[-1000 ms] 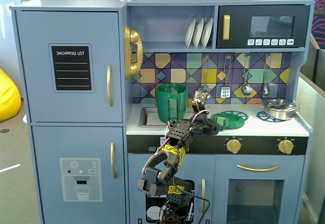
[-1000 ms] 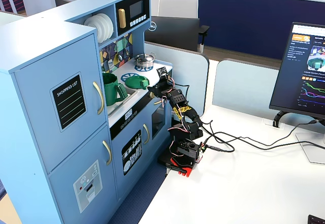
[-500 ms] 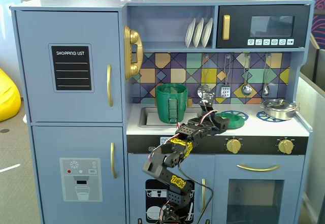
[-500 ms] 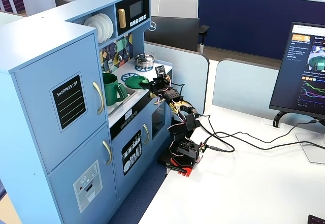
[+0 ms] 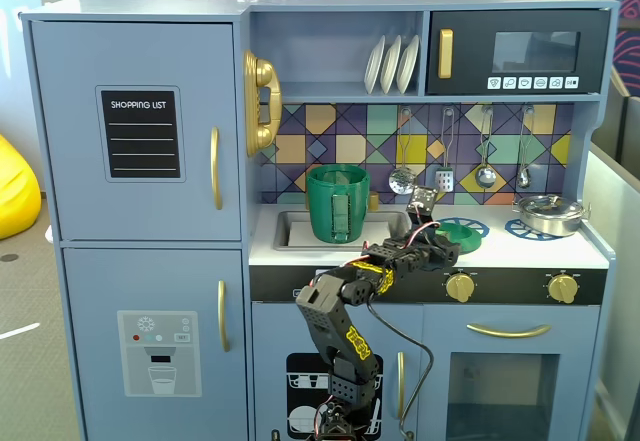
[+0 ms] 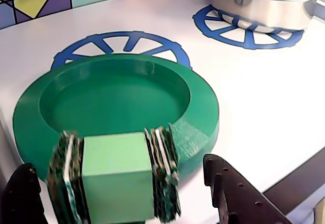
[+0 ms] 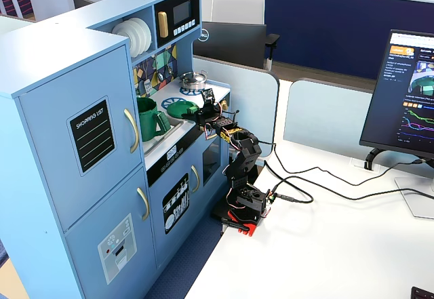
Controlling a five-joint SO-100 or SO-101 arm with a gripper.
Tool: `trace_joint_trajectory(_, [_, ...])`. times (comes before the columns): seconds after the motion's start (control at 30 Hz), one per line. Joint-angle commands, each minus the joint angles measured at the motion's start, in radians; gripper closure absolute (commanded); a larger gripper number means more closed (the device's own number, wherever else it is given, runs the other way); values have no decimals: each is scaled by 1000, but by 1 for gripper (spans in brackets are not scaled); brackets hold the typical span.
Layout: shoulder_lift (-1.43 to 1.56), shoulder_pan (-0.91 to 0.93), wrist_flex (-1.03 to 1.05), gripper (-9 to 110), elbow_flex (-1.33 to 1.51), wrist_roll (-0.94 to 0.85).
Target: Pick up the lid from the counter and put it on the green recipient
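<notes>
The lid (image 6: 117, 94) is a round green disc with a sunken middle, lying on the white counter over the left blue burner ring (image 6: 122, 41). Its light-green blocky knob (image 6: 117, 178) sits at the near edge, with striped pieces on both sides. My gripper (image 6: 118, 163) is open, its two black jaws standing wide on either side of the knob without touching it. In a fixed view the lid (image 5: 464, 229) lies right of the green recipient (image 5: 337, 204), which stands upright in the sink. Both also show in the other fixed view, the lid (image 7: 178, 109) and the recipient (image 7: 146, 117).
A shiny steel pot (image 6: 264, 0) stands on the right burner ring (image 6: 238, 28), also seen in a fixed view (image 5: 548, 213). Utensils hang on the tiled back wall (image 5: 485, 151). The counter's front edge (image 6: 299, 178) is close on the right.
</notes>
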Motion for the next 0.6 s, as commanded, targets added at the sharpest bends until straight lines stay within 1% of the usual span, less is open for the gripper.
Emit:
trace_joint_trajectory(0.0, [-3,-34,-32,68,-95,11])
trace_joint_trajectory(0.13, [-17,-41,-32,70,-112,14])
trace_joint_trajectory(0.23, [-20,-48,-35,76,-115,17])
trace_joint_trajectory(0.27, [-20,-51,-37,81,-114,18])
trace_joint_trajectory(0.33, [-18,-55,-35,98,-104,-12])
trace_joint_trajectory(0.37, [-17,-57,-40,102,-98,-6])
trace_joint_trajectory(0.57, [-8,-58,-58,102,-114,17])
